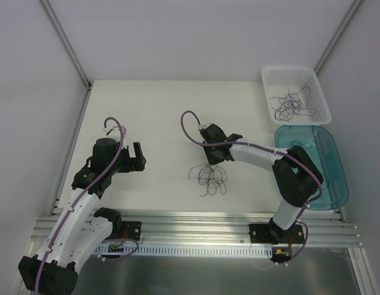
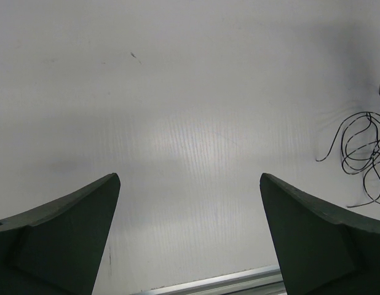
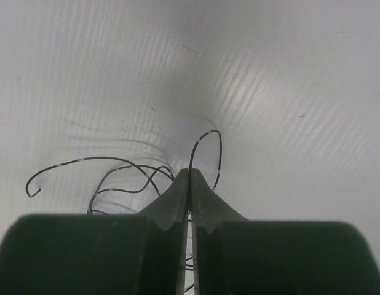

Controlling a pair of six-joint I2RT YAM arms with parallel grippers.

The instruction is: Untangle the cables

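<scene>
A small wad of thin dark cables [image 1: 212, 177] lies on the white table just in front of my right gripper [image 1: 213, 156]. In the right wrist view the right gripper [image 3: 189, 173] is shut, with thin cable strands [image 3: 122, 169] looping out from between and around its tips. My left gripper [image 1: 138, 156] is open and empty, well left of the wad. In the left wrist view its gap [image 2: 190, 184] shows bare table, and the cables [image 2: 363, 153] lie at the right edge. More cables [image 1: 289, 104] lie in the white basket.
A white mesh basket [image 1: 319, 92] stands at the back right. A teal tray [image 1: 328, 184] lies in front of it, partly under the right arm. A metal rail [image 1: 196, 224] runs along the table's near edge. Walls close the table left and right.
</scene>
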